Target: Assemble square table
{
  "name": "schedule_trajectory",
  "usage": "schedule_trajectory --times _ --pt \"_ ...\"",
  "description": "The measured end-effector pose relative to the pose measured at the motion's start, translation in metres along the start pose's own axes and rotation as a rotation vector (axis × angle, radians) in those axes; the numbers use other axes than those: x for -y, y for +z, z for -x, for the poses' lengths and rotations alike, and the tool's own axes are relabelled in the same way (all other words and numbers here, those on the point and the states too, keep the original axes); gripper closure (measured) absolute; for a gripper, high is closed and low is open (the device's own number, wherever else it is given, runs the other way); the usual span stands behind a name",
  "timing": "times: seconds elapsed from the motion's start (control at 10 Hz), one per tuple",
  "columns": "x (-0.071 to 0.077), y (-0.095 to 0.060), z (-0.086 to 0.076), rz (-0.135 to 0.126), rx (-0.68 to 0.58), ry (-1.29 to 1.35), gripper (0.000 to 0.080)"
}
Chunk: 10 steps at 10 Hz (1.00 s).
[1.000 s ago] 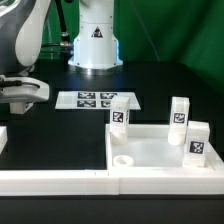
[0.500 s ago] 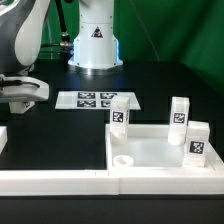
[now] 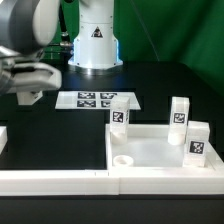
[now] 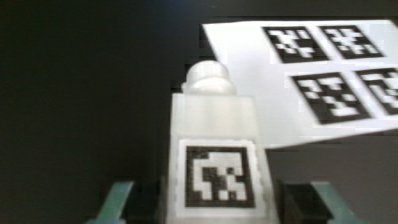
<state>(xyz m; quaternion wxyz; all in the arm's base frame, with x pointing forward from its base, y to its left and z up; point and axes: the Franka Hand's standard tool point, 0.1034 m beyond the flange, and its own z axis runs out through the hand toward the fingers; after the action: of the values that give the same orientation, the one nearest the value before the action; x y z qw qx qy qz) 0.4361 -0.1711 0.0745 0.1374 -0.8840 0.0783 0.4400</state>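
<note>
On the exterior view's left the arm's two-finger gripper [image 3: 30,97] hangs over the black table [image 3: 160,80]. The wrist view shows its jaws closed on one short white tagged block leg [image 4: 217,150], a finger pressed to each side. To the right lies the thin flat white marker board [image 3: 96,99], carrying four black-and-white tags. Next comes the large white plastic square tabletop [image 3: 165,150] with its raised rim; one round corner socket [image 3: 123,159] is visible. Three more white legs stand upright at its rim: one [image 3: 119,112] at the far left corner, two [image 3: 179,113] [image 3: 198,140] along the right.
</note>
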Motion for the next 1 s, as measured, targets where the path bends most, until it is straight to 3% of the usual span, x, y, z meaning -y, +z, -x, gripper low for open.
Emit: schedule_trajectory --times 0.1,0.2,0.3,0.5,0.6,0.7,0.8,0.9,1.0 --pt "0.012 -0.012 0.006 0.03 -0.015 -0.025 0.0509" --pt "0.007 -0.007 0.002 0.029 -0.023 -0.019 0.0509" --pt "0.002 -0.011 -0.007 0.045 -0.099 -0.017 0.0509" --pt "0.006 -0.019 -0.009 0.063 -0.238 -0.026 0.0509" --pt "0.023 -0.035 -0.012 0.087 -0.312 -0.035 0.0509" --pt "0.048 -0.062 -0.017 0.126 -0.415 -0.073 0.0509" --pt "0.064 -0.084 -0.016 0.15 -0.492 -0.099 0.0509" --pt "0.073 -0.1 -0.012 0.152 -0.54 -0.11 0.0509" --pt "0.072 -0.111 -0.014 0.161 -0.625 -0.113 0.0509"
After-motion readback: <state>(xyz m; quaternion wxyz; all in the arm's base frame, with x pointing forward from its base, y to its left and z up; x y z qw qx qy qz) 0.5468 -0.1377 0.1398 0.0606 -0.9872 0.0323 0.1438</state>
